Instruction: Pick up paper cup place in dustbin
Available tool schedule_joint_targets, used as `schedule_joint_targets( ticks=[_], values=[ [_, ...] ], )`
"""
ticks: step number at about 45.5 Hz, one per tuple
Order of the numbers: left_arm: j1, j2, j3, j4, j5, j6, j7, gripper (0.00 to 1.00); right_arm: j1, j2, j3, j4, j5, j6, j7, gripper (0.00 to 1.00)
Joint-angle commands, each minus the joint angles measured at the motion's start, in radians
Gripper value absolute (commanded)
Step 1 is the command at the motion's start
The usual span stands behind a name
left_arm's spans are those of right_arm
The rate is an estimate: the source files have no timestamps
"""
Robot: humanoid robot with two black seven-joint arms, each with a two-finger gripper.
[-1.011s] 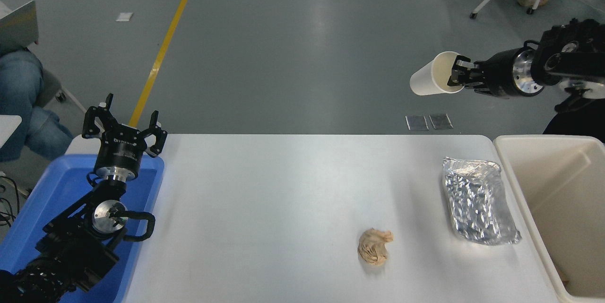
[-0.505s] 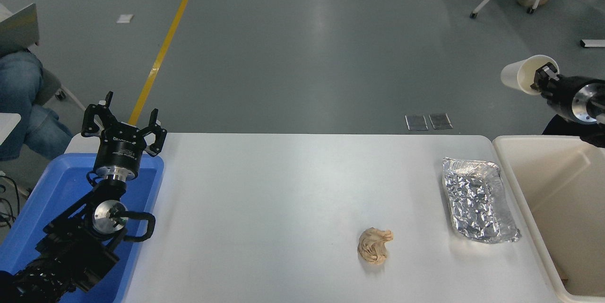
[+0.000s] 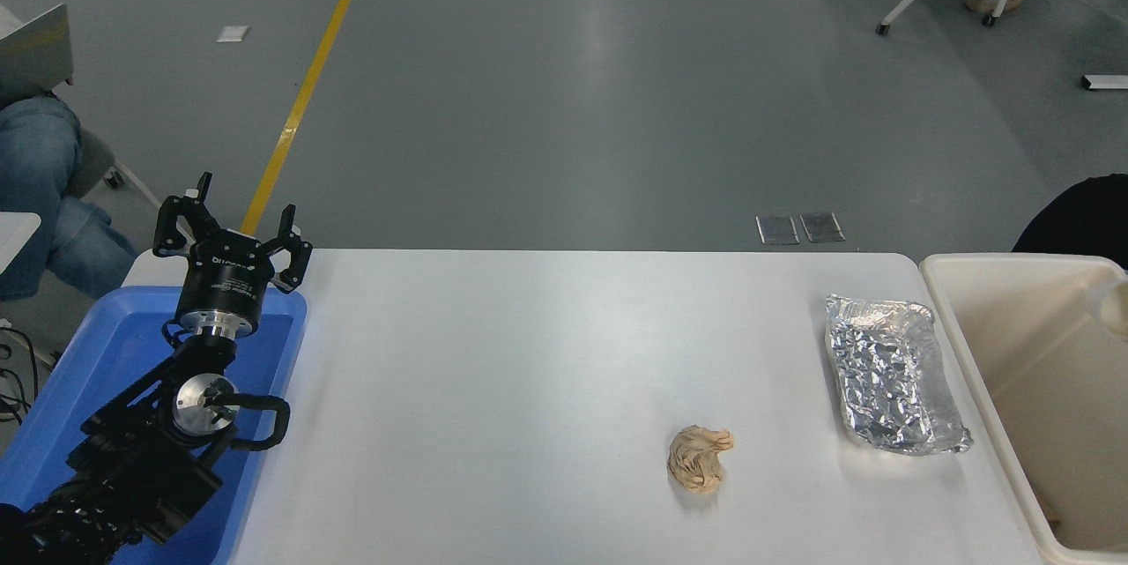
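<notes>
The dustbin (image 3: pixel 956 301) is a deep cream-beige bin standing off the table's right end. A small blurred cream shape (image 3: pixel 1116 306) shows at the picture's right edge, inside the bin's outline; it looks like part of the paper cup, but it is too blurred and cut off to be sure. My right arm and gripper are out of view. My left gripper (image 3: pixel 233 226) is open and empty, parked at the lower left above the blue tray (image 3: pixel 106 353).
A crinkled foil tray (image 3: pixel 890 380) lies on the white table (image 3: pixel 493 389) beside the bin's left wall. A crumpled brown paper wad (image 3: pixel 699 457) lies at front centre-right. A dark shape (image 3: pixel 1071 217) sits behind the bin. A seated person's leg (image 3: pixel 35 177) is at far left.
My right gripper carried the paper cup rightward and left the picture. A blurred cream shape now shows over the bin at the right edge. The left arm has not moved.
</notes>
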Motion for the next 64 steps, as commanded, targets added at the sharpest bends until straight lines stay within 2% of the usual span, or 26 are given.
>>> schedule_joint_targets(
  ticks=[1,6,7,9,12,13,15,17,20,33,43,51,56,64],
  values=[
    [0.000,0.000,0.000,0.000,0.000,0.000,0.000,0.99,-0.108,0.011,0.092,-0.016,0.003,-0.048,-0.013,0.00],
    [0.000,0.000,0.000,0.000,0.000,0.000,0.000,0.99,-0.111,0.014,0.092,-0.014,0.003,-0.052,-0.013,0.01],
    [0.000,0.000,0.000,0.000,0.000,0.000,0.000,0.99,-0.109,0.015,0.092,-0.014,0.005,-0.054,-0.013,0.15],
    [0.000,0.000,0.000,0.000,0.000,0.000,0.000,0.99,-0.109,0.015,0.092,-0.014,0.004,-0.056,-0.013,0.36],
    [0.000,0.000,0.000,0.000,0.000,0.000,0.000,0.99,-0.109,0.015,0.092,-0.014,0.003,-0.056,-0.013,0.50],
    [0.000,0.000,0.000,0.000,0.000,0.000,0.000,0.99,-0.108,0.015,0.092,-0.014,0.003,-0.056,-0.013,0.64],
    [0.000,0.000,0.000,0.000,0.000,0.000,0.000,0.99,-0.103,0.014,0.092,-0.013,0.003,-0.056,-0.013,0.79],
    [0.000,0.000,0.000,0.000,0.000,0.000,0.000,0.99,-0.098,0.015,0.092,-0.012,0.002,-0.056,-0.013,0.90],
    [0.000,0.000,0.000,0.000,0.000,0.000,0.000,0.99,-0.091,0.015,0.091,-0.009,-0.009,-0.056,-0.013,0.98],
    [0.000,0.000,0.000,0.000,0.000,0.000,0.000,0.99,0.127,0.014,0.065,0.012,-0.029,-0.036,-0.012,1.00],
    [0.000,0.000,-0.002,0.000,0.000,0.000,0.000,0.99,0.443,0.020,-0.040,0.185,-0.199,-0.033,-0.012,1.00],
    [0.000,0.000,0.000,0.000,0.000,0.000,0.000,0.99,0.648,0.109,-0.191,0.336,-0.291,-0.033,-0.013,1.00],
    [0.000,0.000,0.000,0.000,0.000,0.000,0.000,0.99,0.763,0.173,-0.323,0.415,-0.290,-0.020,-0.013,1.00],
    [0.000,0.000,0.000,0.000,0.000,0.000,0.000,0.99,0.952,0.245,-0.483,0.586,-0.290,0.088,-0.013,1.00]
  ],
)
